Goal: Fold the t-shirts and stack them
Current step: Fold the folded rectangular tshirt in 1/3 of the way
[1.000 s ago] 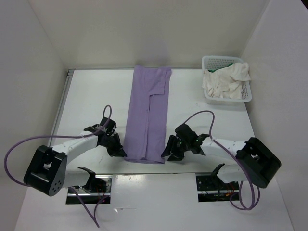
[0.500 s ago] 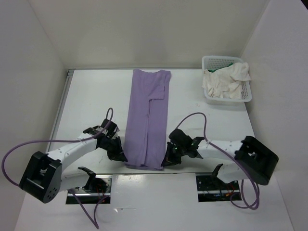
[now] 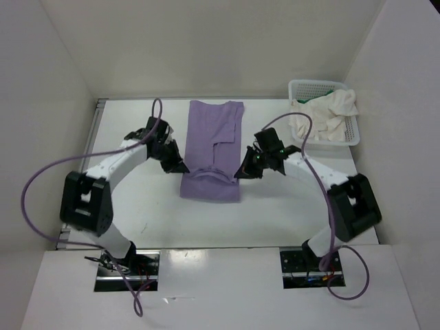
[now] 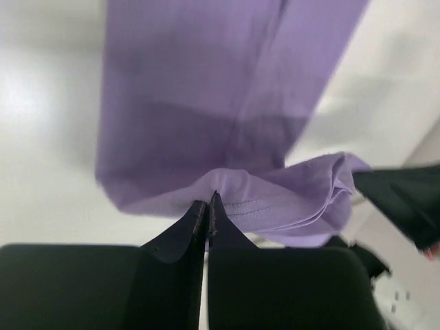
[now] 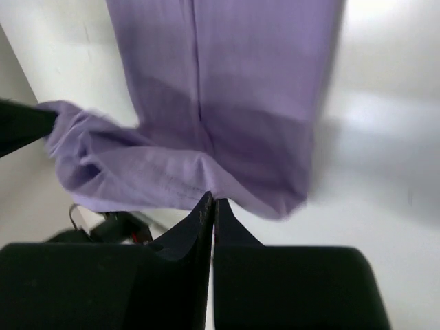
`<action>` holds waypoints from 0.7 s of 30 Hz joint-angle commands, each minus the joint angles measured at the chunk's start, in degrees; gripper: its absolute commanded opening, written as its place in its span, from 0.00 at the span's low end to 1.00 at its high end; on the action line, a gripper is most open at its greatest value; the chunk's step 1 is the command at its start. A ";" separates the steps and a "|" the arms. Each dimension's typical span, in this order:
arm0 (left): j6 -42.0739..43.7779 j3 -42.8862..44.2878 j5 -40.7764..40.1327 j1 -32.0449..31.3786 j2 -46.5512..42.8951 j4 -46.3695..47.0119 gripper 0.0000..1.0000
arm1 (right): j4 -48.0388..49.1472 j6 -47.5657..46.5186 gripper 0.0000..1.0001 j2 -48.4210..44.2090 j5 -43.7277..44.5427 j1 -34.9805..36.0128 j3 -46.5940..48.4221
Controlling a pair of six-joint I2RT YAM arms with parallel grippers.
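The lavender t-shirt [image 3: 214,141] lies as a long folded strip in the middle of the table, and its near end is lifted and doubled back over itself. My left gripper [image 3: 183,170] is shut on the left corner of that lifted hem [image 4: 275,203]. My right gripper [image 3: 238,174] is shut on the right corner [image 5: 165,185]. The hem sags between the two grippers above the cloth that still lies flat. An off-white t-shirt [image 3: 323,118] is bunched in the basket, with a bit of green t-shirt [image 3: 328,93] showing behind it.
The white mesh basket [image 3: 354,137] stands at the back right corner against the wall. Walls close the table at the back and on both sides. Purple cables loop from both arms. Bare white table [image 3: 124,206] lies to either side of the shirt.
Both grippers have lifted the shirt's near hem and carried it away from the arm bases toward the back, doubling the strip over. The right gripper closed on the hem at the start.
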 commanded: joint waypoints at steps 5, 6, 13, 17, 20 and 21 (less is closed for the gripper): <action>3.33 23.43 -4.46 2.76 23.50 5.18 0.00 | 0.69 -9.55 0.00 20.55 0.17 -7.80 19.82; 3.33 25.45 -5.08 3.29 25.01 5.18 0.00 | 0.69 -10.25 0.00 22.33 0.17 -8.33 23.14; 2.28 34.25 -7.72 5.13 34.51 5.18 0.10 | -1.60 -11.40 0.03 36.57 0.87 -10.18 35.56; 2.80 35.49 -7.02 5.67 35.84 6.50 0.40 | -1.60 -11.40 0.19 38.69 2.36 -10.18 38.81; 1.75 30.33 -7.02 6.37 29.09 10.97 0.47 | -1.07 -11.40 0.35 34.50 2.36 -10.18 39.43; 1.75 29.17 -7.02 6.89 27.15 11.51 0.47 | -1.07 -11.40 0.38 34.48 2.88 -10.18 38.56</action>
